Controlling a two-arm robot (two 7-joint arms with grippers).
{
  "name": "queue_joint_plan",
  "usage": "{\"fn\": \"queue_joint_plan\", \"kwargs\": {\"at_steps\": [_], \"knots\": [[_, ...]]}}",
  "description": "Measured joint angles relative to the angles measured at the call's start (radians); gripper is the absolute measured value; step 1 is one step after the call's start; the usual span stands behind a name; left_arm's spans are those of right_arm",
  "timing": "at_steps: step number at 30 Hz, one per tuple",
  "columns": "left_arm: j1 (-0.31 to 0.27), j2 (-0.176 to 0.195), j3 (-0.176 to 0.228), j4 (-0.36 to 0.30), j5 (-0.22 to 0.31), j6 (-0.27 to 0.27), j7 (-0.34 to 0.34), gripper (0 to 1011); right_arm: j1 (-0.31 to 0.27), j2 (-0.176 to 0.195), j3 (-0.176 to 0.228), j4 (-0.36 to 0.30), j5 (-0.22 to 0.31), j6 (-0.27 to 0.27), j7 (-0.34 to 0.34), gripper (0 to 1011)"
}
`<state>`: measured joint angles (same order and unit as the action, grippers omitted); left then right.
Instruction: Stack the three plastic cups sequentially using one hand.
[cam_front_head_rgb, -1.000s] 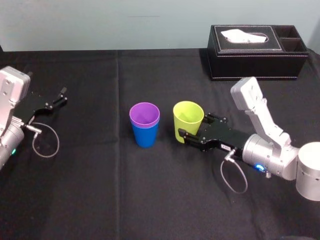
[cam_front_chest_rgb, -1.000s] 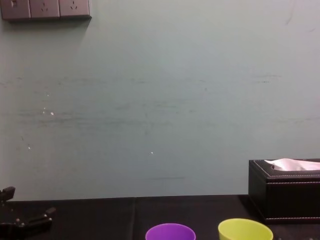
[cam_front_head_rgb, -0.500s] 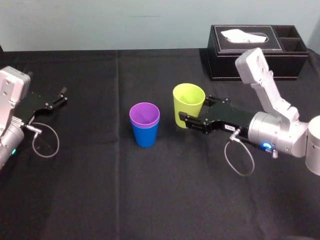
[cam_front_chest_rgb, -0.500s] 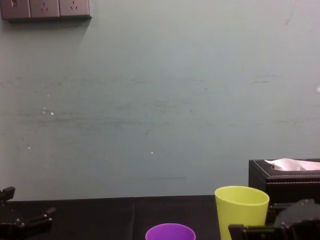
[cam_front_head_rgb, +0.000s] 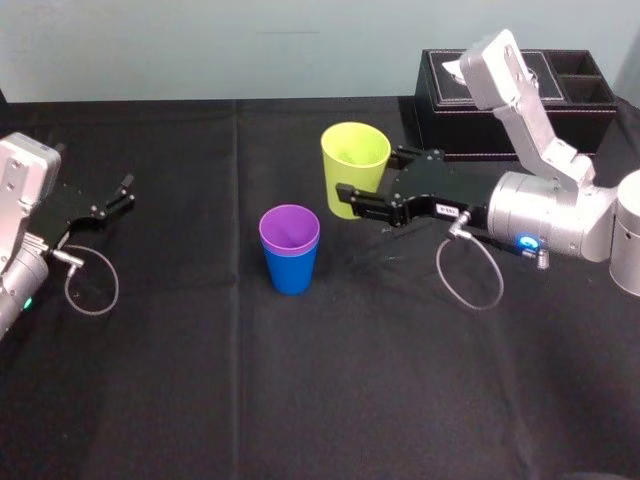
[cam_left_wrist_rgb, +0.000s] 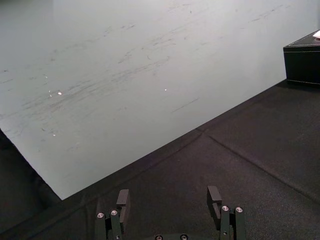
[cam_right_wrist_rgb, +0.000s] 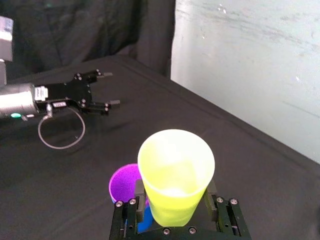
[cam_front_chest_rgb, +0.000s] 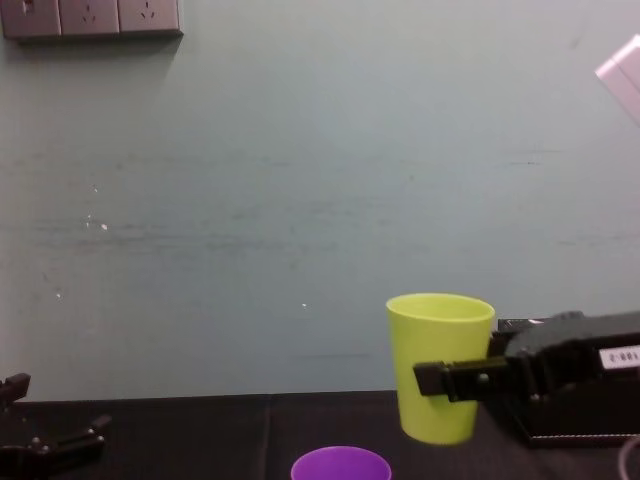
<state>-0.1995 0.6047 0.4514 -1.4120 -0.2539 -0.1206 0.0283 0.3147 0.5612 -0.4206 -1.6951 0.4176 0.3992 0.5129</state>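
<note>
Right gripper, in the head view, clamps the lime cup upright by its wall, near the tissue box. The purple cup sits nested in the blue cup on the black table, just left of the lime one. Left gripper rests far left, fingers spread wide. Chest view: the lime cup stands right of the purple rim. Right wrist view: the finger pads press the lime cup's sides.
</note>
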Motion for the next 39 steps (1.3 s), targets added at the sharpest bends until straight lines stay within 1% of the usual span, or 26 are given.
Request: {"fn": "queue_joint_plan", "kwargs": {"at_steps": [2,6,19,28,39], "knots": [[0.000,0.000,0.000,0.000,0.000,0.000,0.000,1010,0.012,-0.001,-0.008,-0.001,0.000,0.001,0.001,705],[0.000,0.000,0.000,0.000,0.000,0.000,0.000,1010,0.047,-0.008,-0.040,0.001,-0.002,0.006,0.006,705],[0.000,0.000,0.000,0.000,0.000,0.000,0.000,1010,0.118,-0.034,-0.118,0.024,-0.004,0.016,0.014,705],[0.000,0.000,0.000,0.000,0.000,0.000,0.000,1010,0.142,-0.042,-0.158,0.048,0.002,0.013,0.022,705],[0.000,0.000,0.000,0.000,0.000,0.000,0.000,1010,0.154,-0.042,-0.187,0.071,0.009,0.001,0.028,705]]}}
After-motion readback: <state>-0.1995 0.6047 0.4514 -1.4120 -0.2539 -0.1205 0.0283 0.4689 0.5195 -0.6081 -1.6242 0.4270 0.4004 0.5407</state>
